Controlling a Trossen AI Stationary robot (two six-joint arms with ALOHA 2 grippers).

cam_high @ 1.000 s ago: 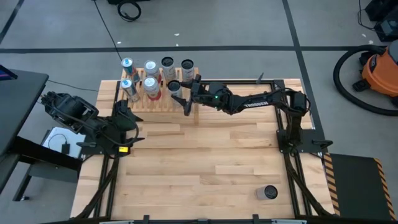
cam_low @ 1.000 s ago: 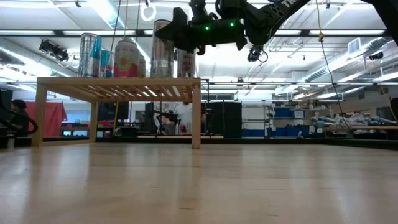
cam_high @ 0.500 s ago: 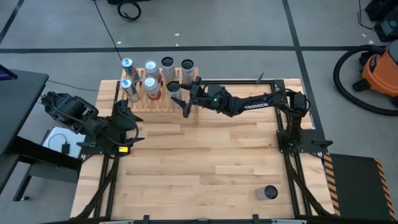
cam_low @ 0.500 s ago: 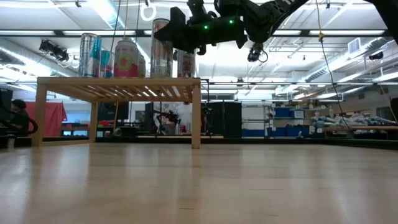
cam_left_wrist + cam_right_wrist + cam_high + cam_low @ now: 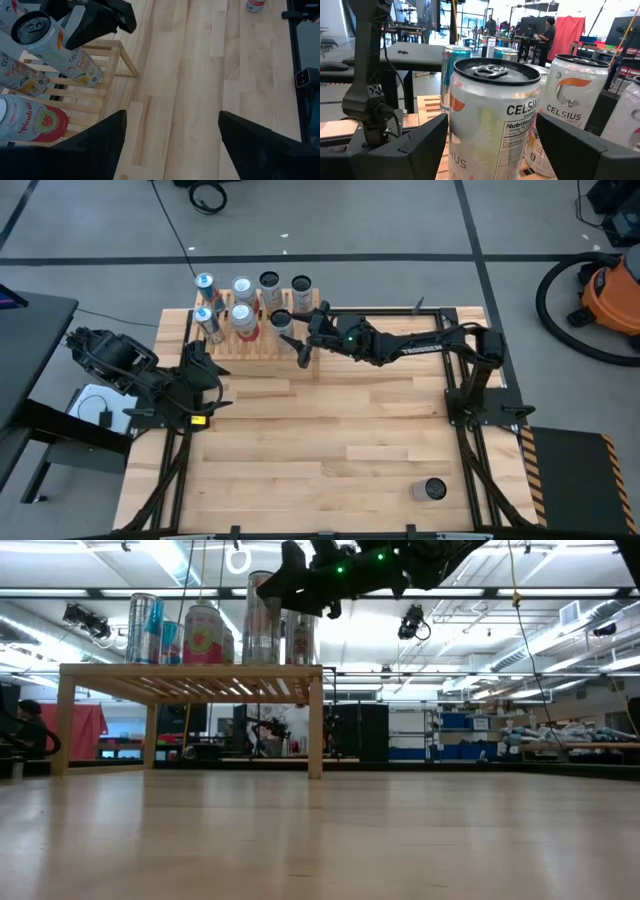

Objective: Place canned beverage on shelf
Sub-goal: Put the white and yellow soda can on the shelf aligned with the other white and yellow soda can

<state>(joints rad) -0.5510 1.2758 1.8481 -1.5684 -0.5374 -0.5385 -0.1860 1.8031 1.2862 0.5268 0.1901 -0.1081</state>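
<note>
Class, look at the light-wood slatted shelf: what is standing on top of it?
Six or so upright beverage cans crowd the shelf; the right gripper is open around one. Overlap hides the exact count.

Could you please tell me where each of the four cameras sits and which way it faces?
High: overhead, straight down on the table; both arms show.
Low: table height, level toward the shelf; right arm overhead.
Left wrist: looks down past its own open fingers at shelf and cans.
Right wrist: faces a Celsius can between its open fingers.
Shared: shelf with cans in all.
</note>
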